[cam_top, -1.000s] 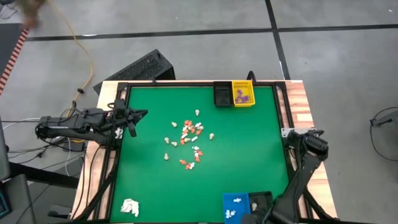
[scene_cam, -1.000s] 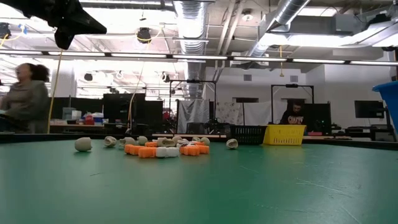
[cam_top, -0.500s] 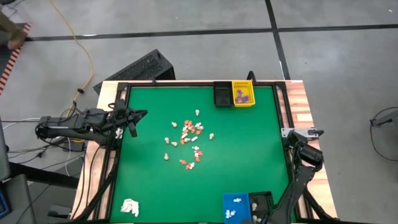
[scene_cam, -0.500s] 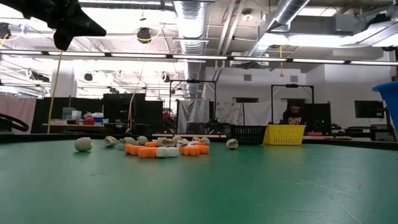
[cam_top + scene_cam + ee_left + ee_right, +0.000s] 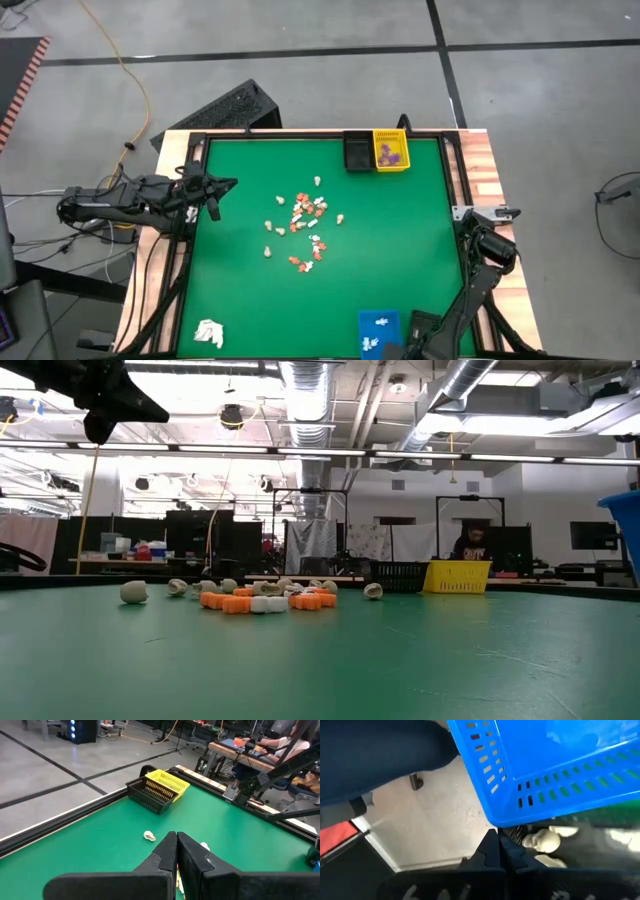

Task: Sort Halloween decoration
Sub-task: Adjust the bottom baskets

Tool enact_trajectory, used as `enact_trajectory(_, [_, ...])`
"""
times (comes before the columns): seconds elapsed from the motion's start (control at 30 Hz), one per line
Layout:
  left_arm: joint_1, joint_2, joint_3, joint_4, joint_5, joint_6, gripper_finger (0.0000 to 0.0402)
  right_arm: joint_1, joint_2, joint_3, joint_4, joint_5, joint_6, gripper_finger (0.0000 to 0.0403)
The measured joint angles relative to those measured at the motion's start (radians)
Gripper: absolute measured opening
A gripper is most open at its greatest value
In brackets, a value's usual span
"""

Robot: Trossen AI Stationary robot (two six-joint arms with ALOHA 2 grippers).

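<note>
The Halloween decoration pieces, orange, white and cream, lie scattered mid-table; the low view shows them as a low cluster. My left gripper hovers shut above the table's left side, left of the pile, with nothing between its fingers. My right gripper is at the near edge beside the blue basket. It is shut and points down over cream pieces that lie in a dark basket under the blue basket's rim.
A yellow basket with purple pieces and a black basket stand at the far edge. A white wadded lump lies at the near left corner. Raised black rails frame the green mat.
My right gripper has sunk and tipped further down at the near edge, beside the blue basket, and now covers the dark basket there. It has stayed shut. A person at the left of the room has gone out of view.
</note>
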Motion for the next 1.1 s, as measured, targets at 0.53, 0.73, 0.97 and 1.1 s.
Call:
enact_trajectory(0.53, [0.000, 0.000, 0.000, 0.013, -0.007, 0.004, 0.0000, 0.052, -0.002, 0.082, 0.012, 0.028, 0.168, 0.0000])
enact_trajectory(0.73, [0.000, 0.000, 0.000, 0.015, -0.010, 0.019, 0.0000, 0.124, -0.001, 0.082, -0.074, -0.039, 0.400, 0.0000])
enact_trajectory(0.97, [0.000, 0.000, 0.000, 0.015, -0.010, 0.020, 0.0000, 0.173, 0.000, 0.082, -0.040, -0.093, 0.484, 0.0000])
enact_trajectory(1.1, [0.000, 0.000, 0.000, 0.015, -0.011, 0.020, 0.0000, 0.173, 0.000, 0.082, -0.071, -0.124, 0.501, 0.0000])
